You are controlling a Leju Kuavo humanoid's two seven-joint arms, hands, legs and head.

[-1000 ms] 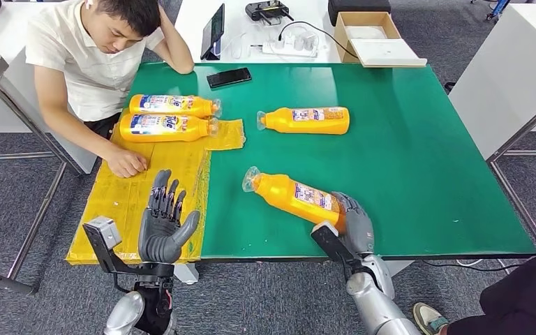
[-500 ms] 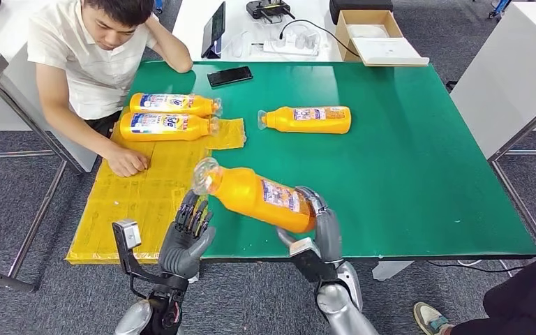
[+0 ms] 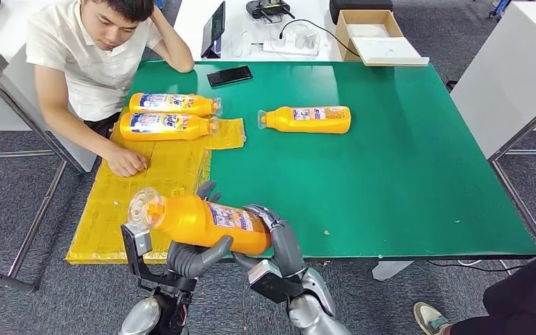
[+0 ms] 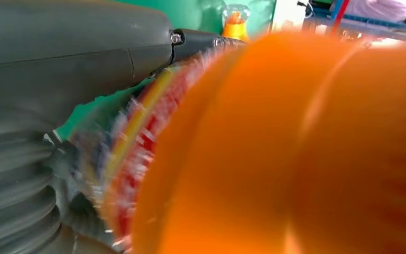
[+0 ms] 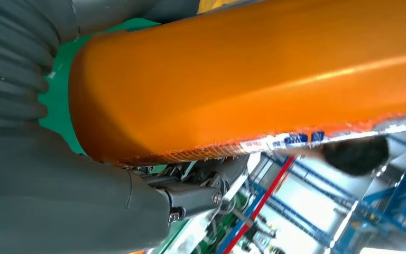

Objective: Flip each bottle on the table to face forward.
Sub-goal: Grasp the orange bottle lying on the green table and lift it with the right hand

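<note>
Head view: orange bottle (image 3: 202, 222) lifted over table's (image 3: 405, 174) near edge, right hand (image 3: 279, 241) wrapped round base, left hand (image 3: 194, 255) cupping it underneath. Left wrist view: blurred, probably label side. Right wrist view: smooth stiff plastic, likely slippery; grip near base.

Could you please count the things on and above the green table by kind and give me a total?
Orange bottles: 4 (one held, two on the yellow sheet, one on the green)
Yellow sheet: 1
Black phone: 1
Total: 6
</note>
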